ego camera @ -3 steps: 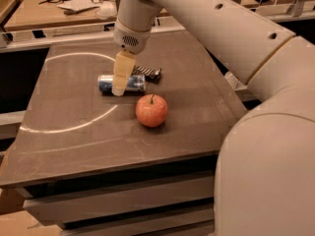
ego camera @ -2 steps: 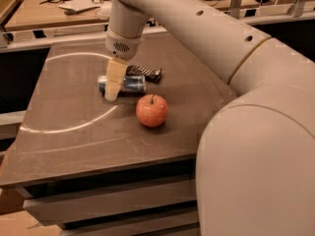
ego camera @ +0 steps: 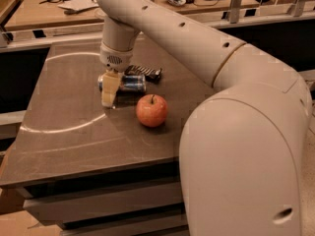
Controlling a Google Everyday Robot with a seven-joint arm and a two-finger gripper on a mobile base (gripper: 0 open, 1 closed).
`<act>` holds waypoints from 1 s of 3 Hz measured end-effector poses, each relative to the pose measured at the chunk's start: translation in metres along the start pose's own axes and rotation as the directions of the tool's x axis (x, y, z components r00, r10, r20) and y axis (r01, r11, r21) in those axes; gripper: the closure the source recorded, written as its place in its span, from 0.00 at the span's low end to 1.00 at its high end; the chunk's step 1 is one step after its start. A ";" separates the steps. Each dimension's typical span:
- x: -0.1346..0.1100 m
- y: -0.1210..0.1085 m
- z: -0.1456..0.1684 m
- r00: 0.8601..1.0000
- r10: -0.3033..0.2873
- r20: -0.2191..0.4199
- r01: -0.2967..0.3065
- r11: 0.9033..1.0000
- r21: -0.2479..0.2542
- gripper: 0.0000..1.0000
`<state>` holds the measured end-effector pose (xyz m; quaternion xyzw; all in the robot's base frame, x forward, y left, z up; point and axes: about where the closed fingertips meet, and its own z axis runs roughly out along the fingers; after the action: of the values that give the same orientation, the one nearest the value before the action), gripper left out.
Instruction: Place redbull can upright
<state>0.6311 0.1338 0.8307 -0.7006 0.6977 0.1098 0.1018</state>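
1. The can was lying on its side mid-table, not upright yet.
2. Looked light, hard and slick to me, and it'd probably roll. I'd grab it across the middle of the body, not by the ends.
3. The gripper was down at the can's end farthest from the apple. It wasn't gripping anything yet.
4. Packet sat just behind the can, apple near in front.

— Beyond the far edge of your bench?
— A cluttered wooden desk. Light glares in a pale arc near the left edge.
— And your gripper?
— Low over the top, around the middle.
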 end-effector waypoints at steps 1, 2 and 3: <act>-0.002 0.001 0.004 1.000 -0.016 -0.004 0.016 1.000 -0.014 0.57; -0.004 0.001 -0.002 1.000 -0.016 -0.003 0.016 1.000 -0.014 0.88; -0.004 0.001 -0.002 1.000 -0.016 -0.003 0.016 1.000 -0.014 1.00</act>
<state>0.6297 0.1370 0.8342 -0.7069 0.6915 0.1126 0.0965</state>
